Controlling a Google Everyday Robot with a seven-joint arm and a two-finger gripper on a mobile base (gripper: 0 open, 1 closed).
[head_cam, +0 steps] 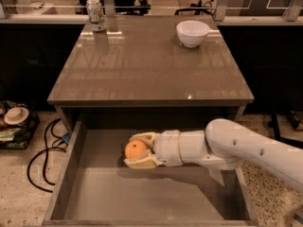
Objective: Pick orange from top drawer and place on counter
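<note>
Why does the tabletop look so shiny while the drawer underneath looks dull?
In the camera view, the counter is glossy, mirroring the can and room lights as pale streaks; the top drawer is matte, and the gripper, shut on the orange inside it, casts a soft shadow on its floor.
</note>
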